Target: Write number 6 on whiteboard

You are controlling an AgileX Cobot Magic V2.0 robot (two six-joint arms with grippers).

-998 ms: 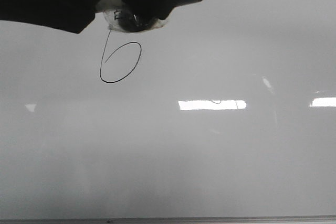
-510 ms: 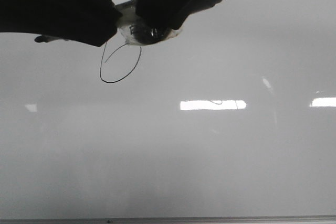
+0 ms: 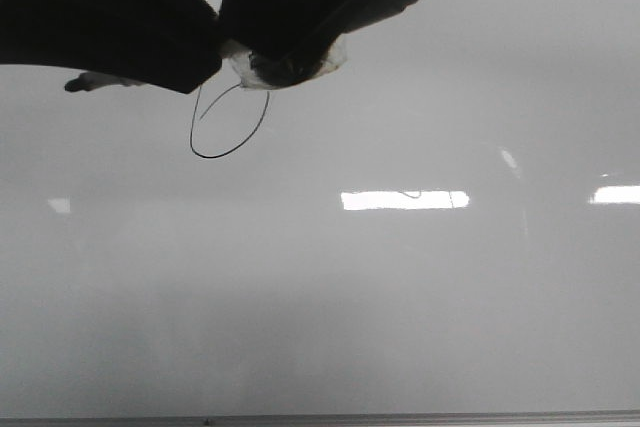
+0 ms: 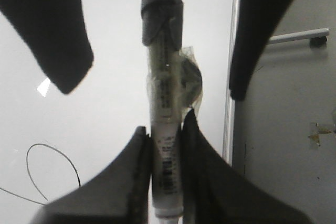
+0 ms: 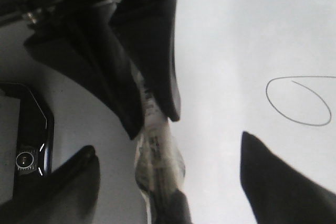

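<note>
The whiteboard (image 3: 400, 287) fills the front view. The number 6 (image 3: 230, 125), a thin black line with an oval loop, sits at the upper left; its stem top is hidden behind the grippers. It also shows in the left wrist view (image 4: 52, 174) and the right wrist view (image 5: 299, 100). My left gripper (image 4: 167, 129) is shut on a white marker (image 4: 165, 98) with a dark cap (image 4: 161, 1). My right gripper (image 5: 168, 145) is open, its fingers (image 5: 278, 182) standing either side of the marker (image 5: 155, 156) without touching. Both grippers hang dark just above the 6: left gripper (image 3: 195, 57), right gripper (image 3: 300, 42).
Bright rectangular light reflections (image 3: 404, 200) lie on the board's middle and right. A thin metal edge (image 3: 400, 418) runs along the bottom. Beyond the board's side edge, the left wrist view shows a grey floor (image 4: 294, 129).
Both grippers and the marker have dropped slightly and now cover the top of the 6's stem. A marker end has come into view at the left.
</note>
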